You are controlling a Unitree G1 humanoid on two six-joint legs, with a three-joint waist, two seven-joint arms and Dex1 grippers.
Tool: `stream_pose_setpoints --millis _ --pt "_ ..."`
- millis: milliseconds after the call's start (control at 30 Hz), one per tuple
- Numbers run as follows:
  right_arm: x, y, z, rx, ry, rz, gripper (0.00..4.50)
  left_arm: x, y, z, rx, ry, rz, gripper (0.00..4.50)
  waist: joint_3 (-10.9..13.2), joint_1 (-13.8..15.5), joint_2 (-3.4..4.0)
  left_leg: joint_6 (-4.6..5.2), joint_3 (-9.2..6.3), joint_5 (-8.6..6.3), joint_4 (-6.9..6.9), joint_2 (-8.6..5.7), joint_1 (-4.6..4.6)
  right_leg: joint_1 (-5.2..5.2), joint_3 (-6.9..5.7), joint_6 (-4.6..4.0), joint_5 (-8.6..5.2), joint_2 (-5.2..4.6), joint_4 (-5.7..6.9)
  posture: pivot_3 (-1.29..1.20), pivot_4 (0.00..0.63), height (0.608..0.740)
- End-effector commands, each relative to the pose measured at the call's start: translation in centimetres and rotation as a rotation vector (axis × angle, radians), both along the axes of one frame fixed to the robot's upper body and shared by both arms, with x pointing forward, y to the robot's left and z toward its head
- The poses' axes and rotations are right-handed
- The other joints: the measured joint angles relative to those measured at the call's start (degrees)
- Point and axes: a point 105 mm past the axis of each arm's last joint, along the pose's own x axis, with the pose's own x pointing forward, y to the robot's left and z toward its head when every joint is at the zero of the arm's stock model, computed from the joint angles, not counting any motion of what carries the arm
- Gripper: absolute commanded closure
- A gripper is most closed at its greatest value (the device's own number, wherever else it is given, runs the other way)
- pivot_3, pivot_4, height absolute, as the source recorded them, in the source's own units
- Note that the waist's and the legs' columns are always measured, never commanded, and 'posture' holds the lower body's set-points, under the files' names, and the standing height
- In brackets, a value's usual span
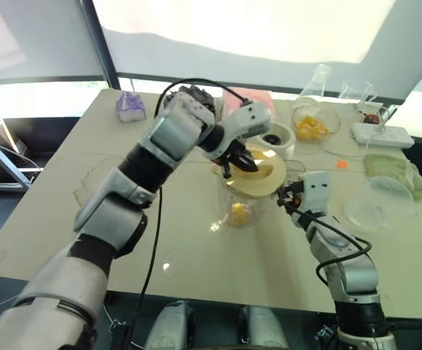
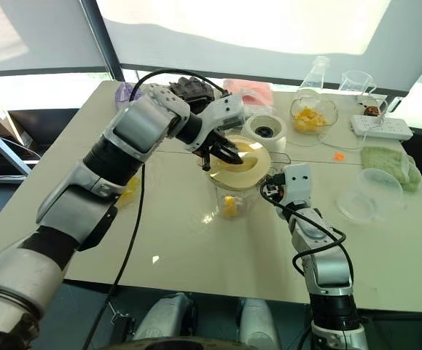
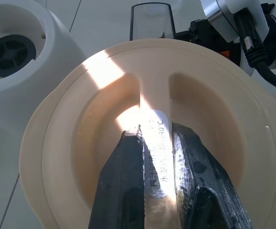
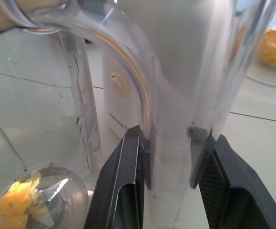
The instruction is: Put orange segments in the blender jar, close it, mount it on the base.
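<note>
A pale table [image 1: 196, 248] fills the frame. The jar [image 1: 240, 211] stands at its centre, with the white base [image 1: 276, 137] just behind. At upper right are a bowl of orange [image 1: 314, 125], a flask [image 1: 314, 79], a beaker [image 1: 356, 90] and a power strip [image 1: 383, 134]. At the right edge lie a green cloth [image 1: 394, 169] and a clear dish [image 1: 374, 205]. At upper left sits a purple lump [image 1: 130, 108].

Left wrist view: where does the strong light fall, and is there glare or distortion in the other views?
Left wrist view: a sunlit band crosses the lid and its ridge, pinched by the left gripper. Right wrist view: the clear jar handle, held by the right gripper, bends the white base behind it. Left eye view: the window blind glows very bright.
</note>
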Motion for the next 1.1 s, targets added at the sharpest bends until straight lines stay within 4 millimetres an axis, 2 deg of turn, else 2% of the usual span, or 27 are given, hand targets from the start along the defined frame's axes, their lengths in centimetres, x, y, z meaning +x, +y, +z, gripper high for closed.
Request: stream_pose_setpoints --millis 33,67,300,400,500,633,800,967,1100 --pt "-0.4 -0.2 2.7 -0.012 -0.106 0.015 3.2 0.9 3.1 -5.3 0.217 0.054 0.073 4.27 0.04 -0.31 -0.04 0.0 0.0 0.0 0.0 0.0 0.01 0.01 0.01 -0.02 0.02 -0.01 0.0 0.0 0.15 0.74" --pt "-0.5 -0.4 2.6 -0.016 -0.104 0.012 3.2 1.0 3.1 -4.9 0.21 0.056 0.076 4.27 0.06 -0.43 -0.02 0.0 0.0 0.0 0.0 0.0 0.0 -0.02 0.01 -0.04 0.03 -0.02 0.0 0.0 0.15 0.74" --pt "-0.5 -1.0 2.4 -0.027 -0.095 0.01 3.25 1.4 2.8 -3.5 0.183 0.03 0.058 0.95 0.18 -0.51 0.11 0.0 0.0 0.0 -0.1 0.06 -0.15 -0.25 -0.03 -0.04 -0.02 0.09 0.04 0.0 0.15 0.74" --pt "-0.5 -0.9 2.2 -0.029 -0.089 0.02 3.25 1.1 1.3 -0.9 0.094 -0.007 0.003 0.95 0.2 -0.33 0.07 0.0 0.02 -0.01 -0.12 0.04 -0.3 -0.23 -0.03 0.02 -0.08 0.15 0.02 0.0 0.15 0.74" --pt "-0.6 -0.7 2.0 -0.025 -0.079 0.028 3.25 0.8 -0.1 2.5 0.002 -0.047 -0.041 0.95 0.24 -0.08 0.04 0.02 0.02 0.01 -0.01 0.02 -0.99 -0.77 -0.04 0.0 -0.05 0.31 0.08 0.0 0.15 0.74" --pt "-0.7 -0.8 1.8 -0.028 -0.073 0.029 3.25 0.3 -1.4 6.8 -0.087 -0.155 -0.092 0.95 0.53 -0.08 0.04 0.03 0.05 0.02 0.0 -0.02 -1.4 -1.22 -0.06 0.02 -0.05 0.35 0.14 0.0 0.15 0.74" --pt "-0.6 -0.9 1.7 -0.033 -0.071 0.033 3.25 -1.5 -2.2 10.3 -0.123 -0.276 -0.197 0.95 0.83 -0.25 0.09 0.03 0.06 0.02 -0.01 -0.03 -1.87 -1.69 -0.07 0.27 0.08 0.41 0.21 0.0 0.15 0.74" --pt "-0.6 -1.0 1.8 -0.036 -0.072 0.034 3.25 -1.6 -1.5 12.9 -0.17 -0.35 -0.171 0.95 1.07 -0.26 0.14 0.03 0.05 0.02 -0.02 -0.01 -1.86 -1.69 -0.09 0.29 0.06 0.44 0.2 0.0 0.15 0.74" --pt "-1.0 -1.5 2.5 -0.013 -0.096 0.003 3.25 0.1 1.3 14.6 -0.313 -0.309 0.006 0.95 1.14 -0.36 0.21 0.03 0.04 0.02 -0.02 0.03 -1.84 -1.69 -0.09 0.29 0.06 0.49 0.26 0.0 0.15 0.74"
